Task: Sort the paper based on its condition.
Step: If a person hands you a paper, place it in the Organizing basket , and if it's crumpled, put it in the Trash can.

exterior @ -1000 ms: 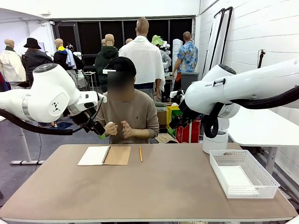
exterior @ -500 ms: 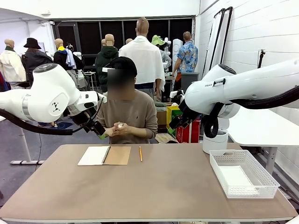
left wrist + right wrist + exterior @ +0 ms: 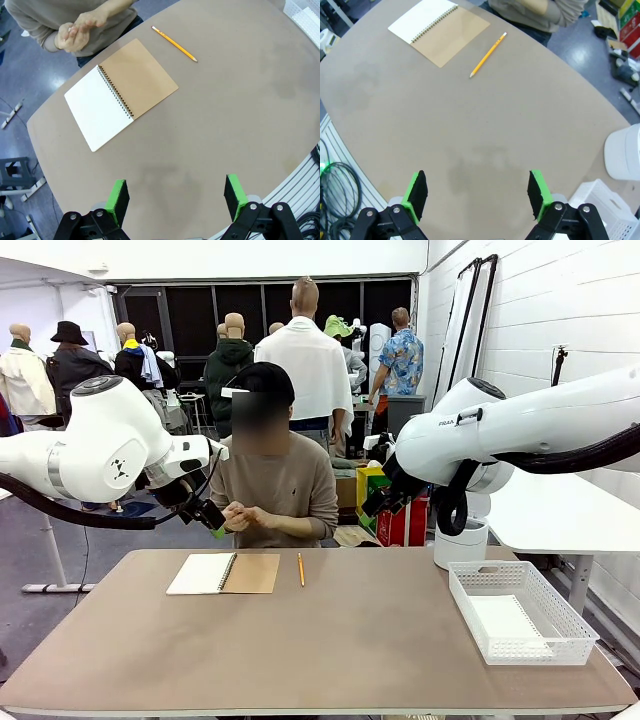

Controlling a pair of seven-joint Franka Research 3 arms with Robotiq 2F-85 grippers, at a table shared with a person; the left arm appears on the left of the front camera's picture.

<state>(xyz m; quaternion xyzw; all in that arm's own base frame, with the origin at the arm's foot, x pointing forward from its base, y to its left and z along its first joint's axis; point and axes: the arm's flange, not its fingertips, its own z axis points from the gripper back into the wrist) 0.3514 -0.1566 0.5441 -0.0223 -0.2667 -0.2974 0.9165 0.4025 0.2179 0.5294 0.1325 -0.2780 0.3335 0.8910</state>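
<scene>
Both grippers, left (image 3: pixel 176 200) and right (image 3: pixel 476 195), spread wide, empty, raised above table (image 3: pixel 330 640); probably waiting while person's hands (image 3: pixel 243 517) clasped together, contents unclear.

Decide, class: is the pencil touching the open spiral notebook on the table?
Apart. In the left wrist view, bare tabletop shows between the pencil and the notebook; the front view shows the same gap.
</scene>
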